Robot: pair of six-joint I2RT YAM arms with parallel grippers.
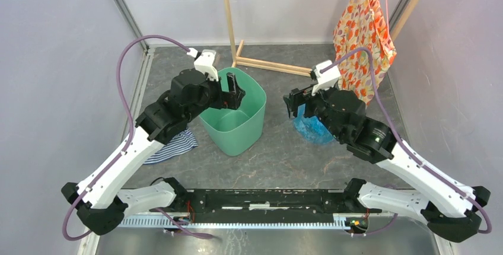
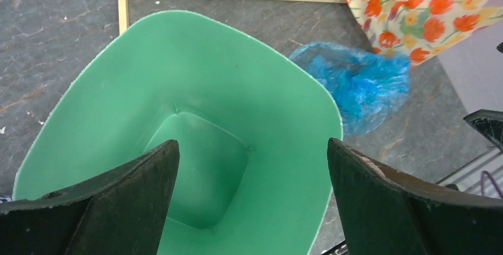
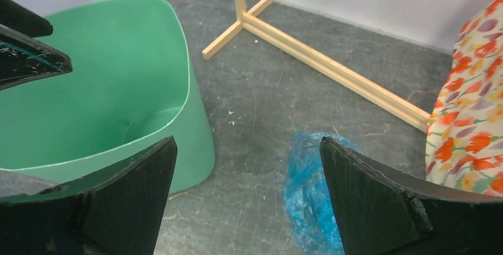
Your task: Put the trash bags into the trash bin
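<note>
Since the thin, crinkly, translucent light-blue plastic trash bag (image 1: 312,128) lies bunched on the dark tabletop (image 1: 279,160) just to the right of the mint-green plastic trash bin (image 1: 237,131), apart from its wall and not inside it, the pickup has yet to be made. The right gripper (image 1: 295,105) hangs over the bag on the bin's right side, its jaws spread wide and holding nothing. The left gripper (image 1: 232,92) sits above the bin's open mouth, likewise wide apart and empty. The left wrist view shows the bin's floor bare.

The bag looks nearly weightless, soft and slippery, likely to slide or spill loose folds rather than lift as one lump. A pinch on the thick gathered heap at its middle, pressed down so that several layers are caught, seems the surest hold. An edge grip would probably trail film over the bin's rim. The bin looks light too and may shift if nudged.
</note>
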